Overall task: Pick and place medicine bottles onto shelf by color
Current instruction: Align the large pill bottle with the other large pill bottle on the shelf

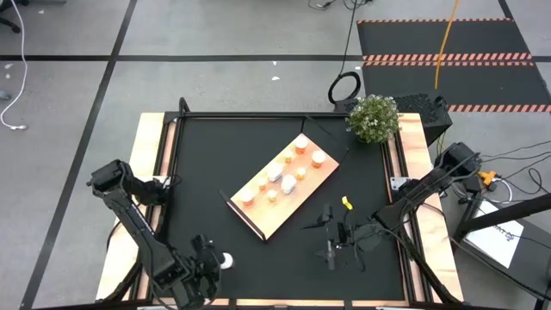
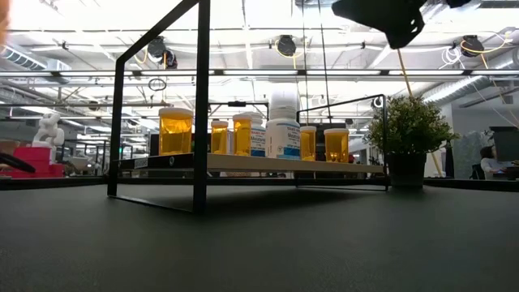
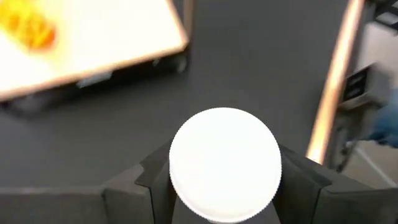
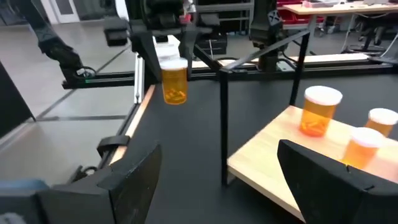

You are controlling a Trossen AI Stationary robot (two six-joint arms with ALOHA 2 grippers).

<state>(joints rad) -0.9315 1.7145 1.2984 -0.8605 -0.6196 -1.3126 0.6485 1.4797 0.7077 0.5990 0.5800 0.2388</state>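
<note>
The light-wood shelf (image 1: 293, 200) lies slantwise in the middle of the black mat, with a dark lip at its near-left end. Several orange bottles with white caps and a few white bottles (image 1: 277, 172) stand on it; they also show in the low view (image 2: 268, 134). My left gripper (image 1: 215, 261) is near the mat's near left corner, shut on an orange bottle with a white cap (image 4: 174, 84). My right gripper (image 1: 328, 234) is open and empty, above the mat to the right of the shelf's near end. My left gripper pinches the orange bottle between its two fingers (image 3: 149, 183) at the white cap (image 3: 225, 163), one finger on each side. The fingers come from above, pointing down. The bottle hangs upright below them (image 4: 174, 87), lifted clear of the mat.
A potted plant (image 1: 374, 118) stands at the far right corner of the table. A thin black frame (image 2: 199, 105) stands along the mat's far and side edges. A small yellow object (image 1: 346, 203) is on my right arm near the gripper.
</note>
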